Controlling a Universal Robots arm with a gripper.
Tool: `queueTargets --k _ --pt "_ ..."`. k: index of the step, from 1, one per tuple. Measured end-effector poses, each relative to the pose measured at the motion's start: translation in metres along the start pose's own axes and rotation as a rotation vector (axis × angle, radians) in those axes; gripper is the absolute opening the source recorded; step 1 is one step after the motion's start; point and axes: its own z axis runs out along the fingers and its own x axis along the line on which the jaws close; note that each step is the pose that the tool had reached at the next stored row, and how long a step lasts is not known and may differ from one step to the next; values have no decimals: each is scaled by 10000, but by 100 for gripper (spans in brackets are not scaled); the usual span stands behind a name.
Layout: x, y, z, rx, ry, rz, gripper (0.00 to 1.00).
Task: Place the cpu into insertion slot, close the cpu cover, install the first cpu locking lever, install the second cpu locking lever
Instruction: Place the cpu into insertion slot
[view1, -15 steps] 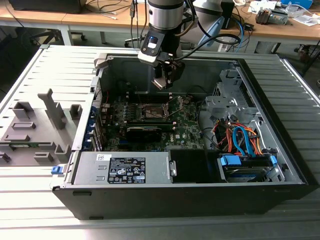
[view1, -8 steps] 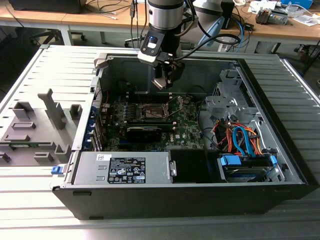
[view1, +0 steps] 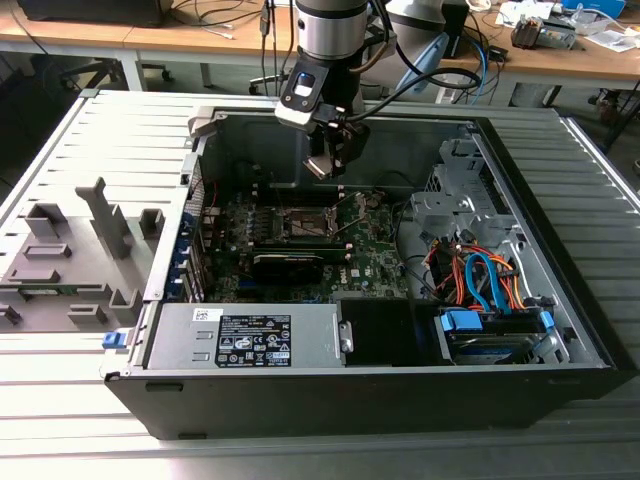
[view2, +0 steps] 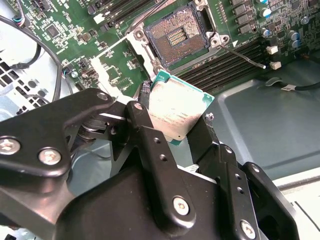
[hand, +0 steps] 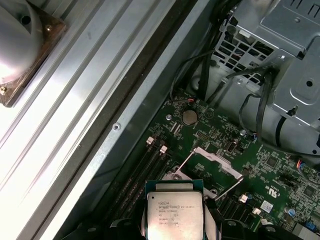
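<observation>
1. Fixtures (view1: 70, 250) of grey plastic stand on the ribbed metal table (view1: 60, 420), at the exterior view's left, apart from the computer.
2. Next comes the open computer case (view1: 380, 405), lying on its side, with the power supply (view1: 245, 335) along its near wall.
3. Over the middle of the green motherboard (view1: 365, 265) the arm hangs down, its gripper (view1: 325, 165) above the board and not touching it.
4. Seen in the second wrist view, the 2 black fingers (view2: 145, 125) of the gripper (view2: 175, 117) are clamped on opposite edges of the cpu (view2: 175, 107), which is held tilted in the air, silver top showing.
5. Beyond the chip sits the insertion slot (view2: 175, 36), uncovered, with its field of contacts bare; the cpu is near it but clear of it.
6. A thin locking lever (view2: 247, 56) juts out beside the slot, unlatched.
7. In the first wrist view the cpu cover (hand: 216, 161) shows as a silvery frame just past the cpu (hand: 175, 212).
8. At the exterior view's right, a metal drive cage (view1: 455, 195) and orange and blue cables (view1: 480, 280) crowd that end of the case.
</observation>
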Motion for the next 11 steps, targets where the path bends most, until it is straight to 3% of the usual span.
queueTargets --k 11 --pt "0 0 0 -2 -9 95 54"
